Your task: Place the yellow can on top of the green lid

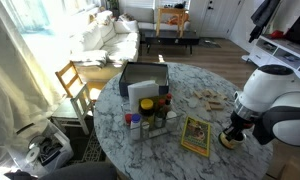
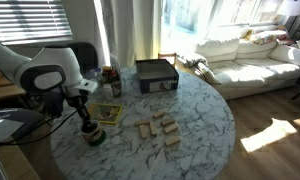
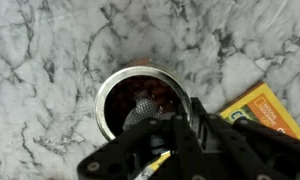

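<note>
- My black pincer (image 2: 87, 125) hangs low over the white, grey-veined marble counter (image 3: 40, 60); its jaws are gripping the can.
- The round yellow can (image 3: 140, 100) stands upright just beside the flat yellow-green booklet (image 3: 262, 108). Its long axis is vertical and its open mouth faces up.
- The can has a shiny metal rim and a dark red inside.
- In an exterior view, the low round green lid (image 2: 92, 139) shows under my pincer, near the booklet.

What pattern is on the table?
The table is white marble with grey veins, clearest in the wrist view.
</note>
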Controlling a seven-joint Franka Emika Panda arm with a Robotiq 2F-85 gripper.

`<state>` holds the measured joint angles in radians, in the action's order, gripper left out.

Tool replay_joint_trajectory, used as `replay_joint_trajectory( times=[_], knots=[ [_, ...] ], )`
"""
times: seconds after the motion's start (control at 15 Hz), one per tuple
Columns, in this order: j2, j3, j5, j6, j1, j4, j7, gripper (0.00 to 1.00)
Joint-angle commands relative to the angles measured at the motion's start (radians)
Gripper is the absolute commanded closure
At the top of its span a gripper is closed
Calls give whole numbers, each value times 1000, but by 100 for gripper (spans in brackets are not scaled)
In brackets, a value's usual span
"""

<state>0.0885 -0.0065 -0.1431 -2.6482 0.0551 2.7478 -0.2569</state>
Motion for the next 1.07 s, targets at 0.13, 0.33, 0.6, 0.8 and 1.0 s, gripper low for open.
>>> replay_joint_trajectory(
  times=[0.13, 0.33, 0.6, 0.8, 1.0],
  knots=[
    [-44, -2, -83, -49, 20, -1, -69, 97],
    [-56, -7, -91, -52, 20, -1, -79, 97],
    [-70, -9, -77, -76, 14, -1, -69, 97],
    [-74, -13, -84, -107, 14, -1, -64, 97],
    [-79, -13, -94, -120, 15, -2, -66, 97]
  ],
)
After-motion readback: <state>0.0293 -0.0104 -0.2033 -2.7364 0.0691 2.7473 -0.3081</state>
